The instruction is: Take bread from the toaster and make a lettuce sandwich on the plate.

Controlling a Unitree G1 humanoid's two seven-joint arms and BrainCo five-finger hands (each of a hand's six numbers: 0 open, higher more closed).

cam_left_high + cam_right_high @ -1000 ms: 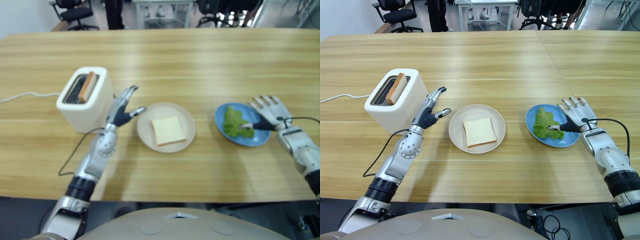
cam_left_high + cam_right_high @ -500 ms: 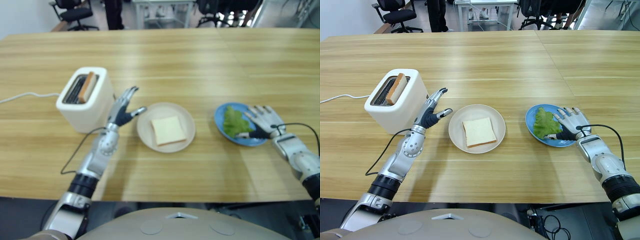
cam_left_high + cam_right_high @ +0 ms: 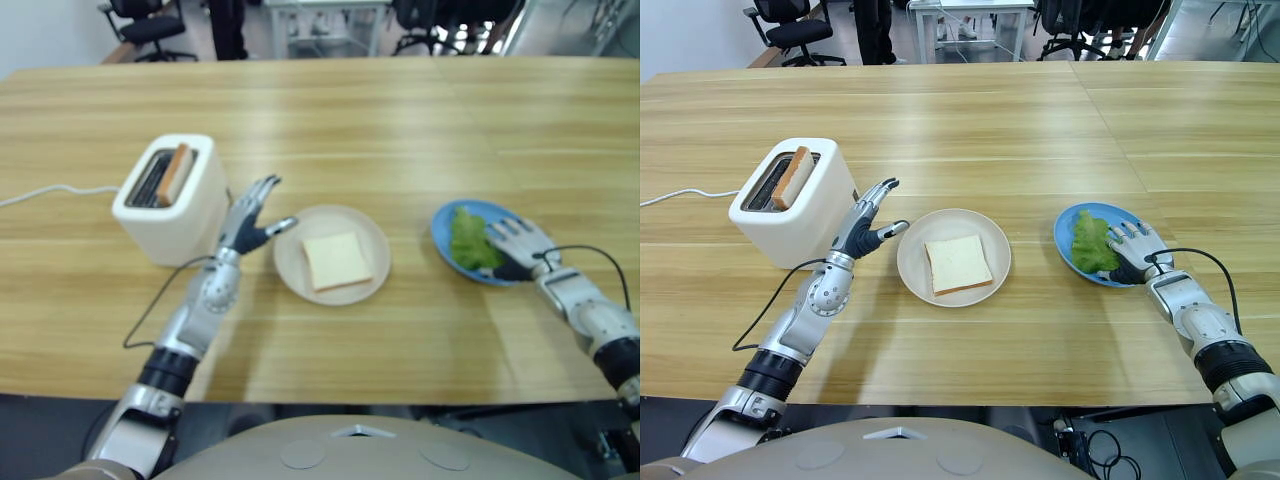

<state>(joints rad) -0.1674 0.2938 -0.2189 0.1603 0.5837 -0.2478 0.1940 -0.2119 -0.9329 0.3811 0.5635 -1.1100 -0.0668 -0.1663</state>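
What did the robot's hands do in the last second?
The right hand moved down, low over the near rim of the round blue plate, against the green lettuce leaf; a grip cannot be told. The left hand stayed open between the white toaster and the cream plate. The square bread slice there and the toaster's browned slice did not move.

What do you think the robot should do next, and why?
Probably close the right hand on the green lettuce leaf: that hand lies open over the round blue plate, beside the leaf, and the square white bread slice on the round cream plate is bare.
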